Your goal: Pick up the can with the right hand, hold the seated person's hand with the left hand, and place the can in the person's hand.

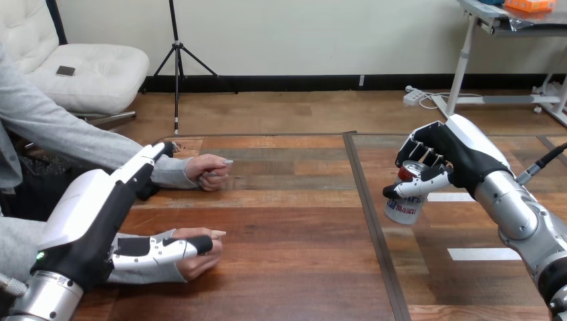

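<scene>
Currently the right hand (461,154) has its fingers (420,155) and thumb clenched round the upper part of the can (404,204), a grasp from the side that leaves the can's base free for setting down. The can hangs over the right part of the bench (287,221), well apart from the person; whether its base clears the surface cannot be told.

The left hand (93,214) is released: fingers straight and pointing toward the person's farther hand (208,171), thumb lying across the wrist of the person's nearer hand (197,253). This position suggests a supporting hold is being prepared, not completed.

Both of the person's hands rest on the bench, loosely closed. The receiving hand probably needs to open before the can is delivered.
</scene>
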Robot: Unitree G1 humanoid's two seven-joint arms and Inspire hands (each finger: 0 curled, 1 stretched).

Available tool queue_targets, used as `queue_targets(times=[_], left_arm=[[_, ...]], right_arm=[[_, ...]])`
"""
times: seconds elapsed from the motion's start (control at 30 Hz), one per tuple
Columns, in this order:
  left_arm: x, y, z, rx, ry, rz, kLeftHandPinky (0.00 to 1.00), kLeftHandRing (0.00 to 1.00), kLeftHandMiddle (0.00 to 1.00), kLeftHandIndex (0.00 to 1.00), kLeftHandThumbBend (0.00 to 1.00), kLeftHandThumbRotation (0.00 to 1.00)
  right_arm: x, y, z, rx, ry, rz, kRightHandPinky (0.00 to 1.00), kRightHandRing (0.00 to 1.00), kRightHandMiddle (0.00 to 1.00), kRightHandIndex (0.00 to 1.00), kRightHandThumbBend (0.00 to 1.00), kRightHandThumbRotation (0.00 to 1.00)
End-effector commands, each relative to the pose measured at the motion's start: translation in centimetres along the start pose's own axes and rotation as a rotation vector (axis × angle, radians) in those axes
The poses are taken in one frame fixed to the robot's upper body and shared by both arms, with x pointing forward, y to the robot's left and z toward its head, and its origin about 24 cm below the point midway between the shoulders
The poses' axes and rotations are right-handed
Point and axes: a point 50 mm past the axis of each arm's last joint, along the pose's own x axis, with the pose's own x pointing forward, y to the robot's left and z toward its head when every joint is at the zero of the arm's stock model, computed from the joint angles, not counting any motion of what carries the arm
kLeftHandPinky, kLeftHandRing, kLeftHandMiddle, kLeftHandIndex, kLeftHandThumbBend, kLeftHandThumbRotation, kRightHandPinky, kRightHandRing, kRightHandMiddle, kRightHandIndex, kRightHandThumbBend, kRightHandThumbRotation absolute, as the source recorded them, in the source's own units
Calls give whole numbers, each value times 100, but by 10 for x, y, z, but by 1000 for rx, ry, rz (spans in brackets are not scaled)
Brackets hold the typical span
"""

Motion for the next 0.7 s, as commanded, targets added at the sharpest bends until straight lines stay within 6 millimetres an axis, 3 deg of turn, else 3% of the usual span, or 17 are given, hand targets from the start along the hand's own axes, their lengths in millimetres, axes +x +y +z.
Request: queue_targets(times=[0.0, 0.67], left_arm=[[10, 16, 16, 116, -78, 39, 73, 89, 93, 90, 100, 52], [14, 14, 14, 260, -52, 15, 73, 86, 90, 86, 100, 52]], right_arm=[[13, -39, 34, 1, -132, -126, 37, 39, 41, 40, 78, 0], [13, -40, 36, 1, -148, -138, 37, 38, 41, 40, 77, 0]])
